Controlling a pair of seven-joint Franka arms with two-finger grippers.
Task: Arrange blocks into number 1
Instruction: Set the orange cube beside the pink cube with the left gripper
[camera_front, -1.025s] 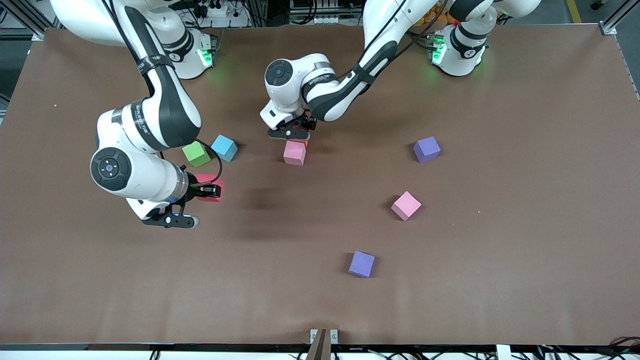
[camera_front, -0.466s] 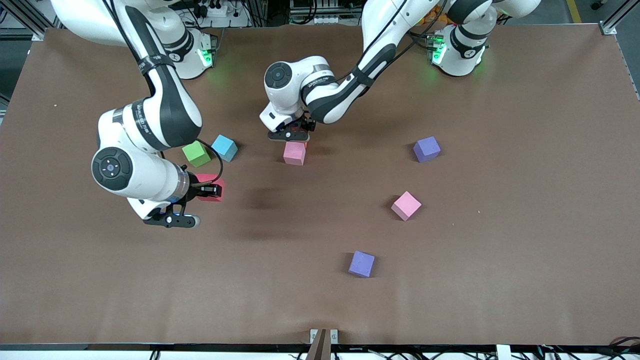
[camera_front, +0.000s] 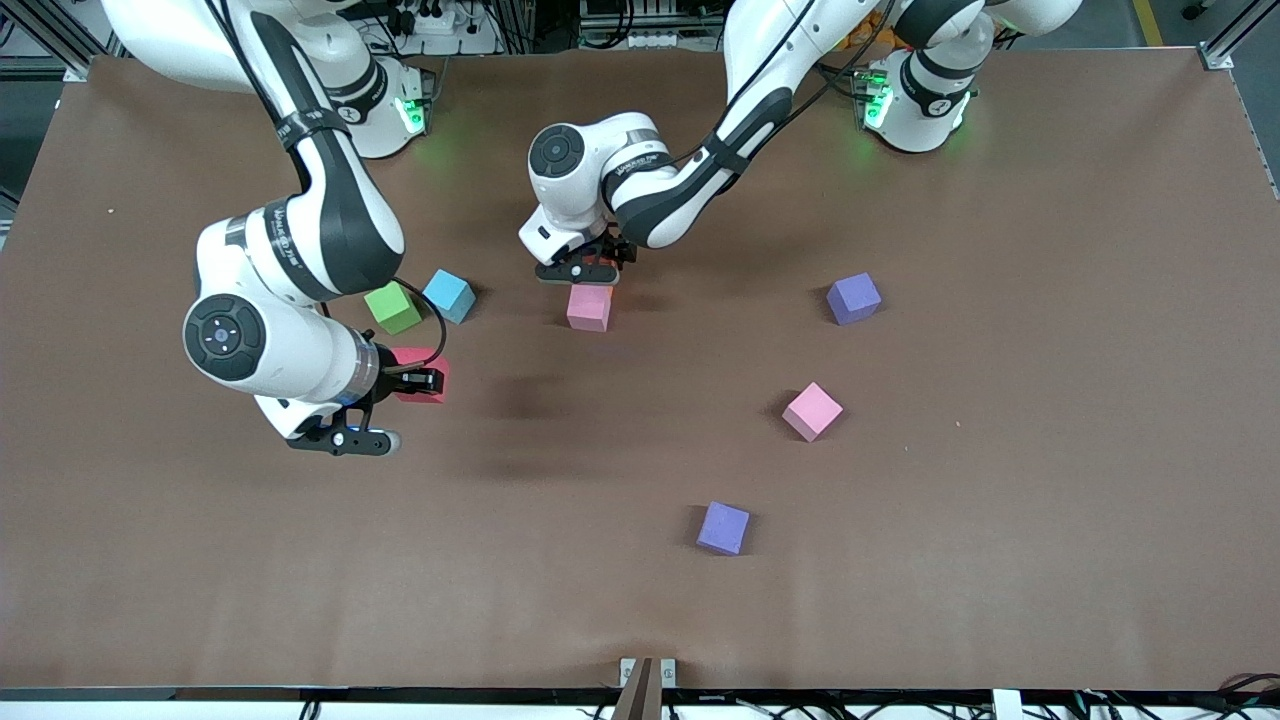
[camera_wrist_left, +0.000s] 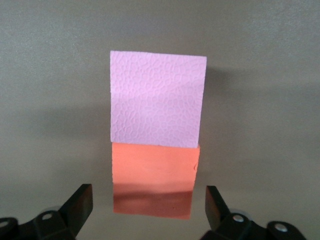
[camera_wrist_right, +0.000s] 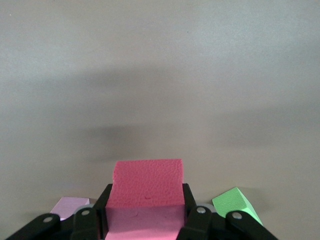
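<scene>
My left gripper (camera_front: 588, 268) hovers open just over an orange block (camera_wrist_left: 154, 182), with both fingers clear of its sides. The orange block lies flush against a pink block (camera_front: 589, 307) that sits nearer the front camera. In the front view the gripper hides most of the orange block. My right gripper (camera_front: 421, 380) is shut on a red block (camera_wrist_right: 146, 186), high over the table beside the green cube. A light blue block (camera_front: 448, 296) rests next to that green cube. A second pink block (camera_front: 812, 411) lies alone toward the left arm's end.
A green cube (camera_front: 392, 307) touches the light blue block. One purple cube (camera_front: 853, 298) sits toward the left arm's end. Another purple cube (camera_front: 723, 528) lies nearer the front camera. The brown table (camera_front: 1050, 500) spreads wide around them.
The left gripper's fingers have opened and let go of the orange block beside the pink one. The right gripper has barely shifted, with the red block still held.
</scene>
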